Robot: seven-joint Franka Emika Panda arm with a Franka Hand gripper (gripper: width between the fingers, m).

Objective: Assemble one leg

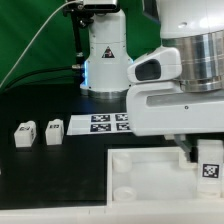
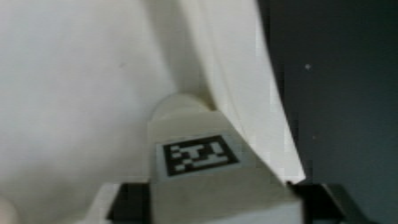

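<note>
tool (image 2: 221,201) pinches the leg (image 2: 199,150) across its flat sides; judged light, stiff, smooth plastic, may slip if twisted.

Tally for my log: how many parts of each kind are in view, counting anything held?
Legs: 3, two loose, one in the claw
White panel: 1
Marker board: 1
Total: 5
</note>
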